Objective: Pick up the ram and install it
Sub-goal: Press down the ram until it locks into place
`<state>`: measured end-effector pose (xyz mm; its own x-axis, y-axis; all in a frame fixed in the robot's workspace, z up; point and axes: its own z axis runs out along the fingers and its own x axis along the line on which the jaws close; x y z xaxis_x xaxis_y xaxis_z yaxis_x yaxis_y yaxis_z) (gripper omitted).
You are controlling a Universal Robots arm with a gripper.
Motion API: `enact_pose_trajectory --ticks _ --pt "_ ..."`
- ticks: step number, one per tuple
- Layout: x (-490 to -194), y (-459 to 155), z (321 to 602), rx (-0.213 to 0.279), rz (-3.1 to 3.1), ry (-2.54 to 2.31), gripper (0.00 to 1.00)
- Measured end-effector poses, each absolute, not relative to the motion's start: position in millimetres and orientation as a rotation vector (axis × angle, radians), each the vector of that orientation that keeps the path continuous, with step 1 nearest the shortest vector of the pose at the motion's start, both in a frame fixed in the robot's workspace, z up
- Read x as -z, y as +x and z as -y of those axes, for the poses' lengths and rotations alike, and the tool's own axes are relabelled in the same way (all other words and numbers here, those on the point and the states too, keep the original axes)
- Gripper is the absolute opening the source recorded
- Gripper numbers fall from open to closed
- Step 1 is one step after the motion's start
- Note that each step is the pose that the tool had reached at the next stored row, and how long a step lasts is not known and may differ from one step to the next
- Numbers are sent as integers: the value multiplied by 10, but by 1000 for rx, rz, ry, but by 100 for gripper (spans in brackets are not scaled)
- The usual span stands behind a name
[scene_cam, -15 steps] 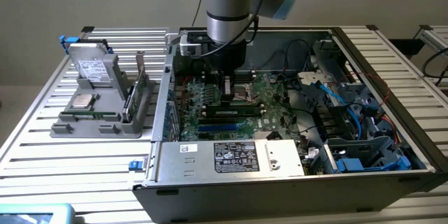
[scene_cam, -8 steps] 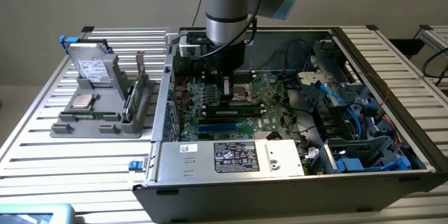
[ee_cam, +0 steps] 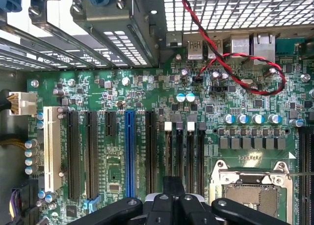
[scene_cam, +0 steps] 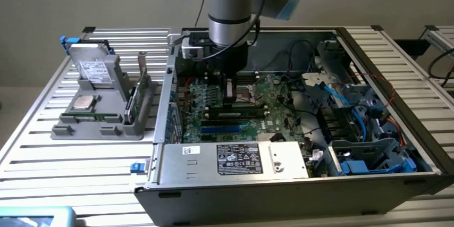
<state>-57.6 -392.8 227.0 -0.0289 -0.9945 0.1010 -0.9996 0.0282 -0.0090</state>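
The ram (scene_cam: 144,91) is a thin dark-green stick standing on edge in the grey holder (scene_cam: 106,126) on the exterior view's left, outside the computer case. My gripper (scene_cam: 230,93) is down inside the open case, just over the motherboard beside the processor socket (scene_cam: 250,93), far from the ram. Its fingers are shut, and I see nothing between them. In the wrist view the gripper (ee_cam: 172,185) hangs over the near end of the black memory slots (ee_cam: 185,151), whose white latches show at the far end. The processor socket (ee_cam: 251,188) lies beside those slots.
The holder also carries a hard drive (scene_cam: 93,70) and a square silver chip (scene_cam: 86,102). Around my gripper are the case walls, a blue expansion slot (ee_cam: 129,154), a red-black twisted wire (ee_cam: 230,55), blue cables and drive cages (scene_cam: 369,147), and the power-supply box (scene_cam: 234,159) at the front.
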Motion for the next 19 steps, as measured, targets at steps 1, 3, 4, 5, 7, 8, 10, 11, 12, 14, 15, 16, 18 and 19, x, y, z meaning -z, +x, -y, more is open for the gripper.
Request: enact_pose_trajectory --ticks 1,3,4,5,7,8,10,11,12,14,15,16,18,19 --pt "-2264 -577 3928 -120 2203 2141 11" --pt "-2255 -577 3928 -122 2202 2140 11" --pt "-2250 -577 3928 -123 2202 2140 11" --pt "-2247 -577 3928 -124 2201 2139 11" --pt "-2242 -577 3927 -126 2200 2138 11" --pt "-2241 -578 3927 -127 2200 2138 11" --pt "-2240 -578 3927 -129 2199 2137 11" --pt "-2251 -576 3926 -129 2200 2138 11" --pt "-2285 -575 3925 -129 2200 2138 11" --pt "-2369 -543 3927 -129 2199 2137 11" --pt "-2398 -514 3927 -129 2199 2137 11" --pt "-2415 -481 3927 -129 2198 2137 11" --pt "-2431 -410 3927 -128 2198 2137 11" --pt "-2437 -372 3928 -128 2198 2137 11"
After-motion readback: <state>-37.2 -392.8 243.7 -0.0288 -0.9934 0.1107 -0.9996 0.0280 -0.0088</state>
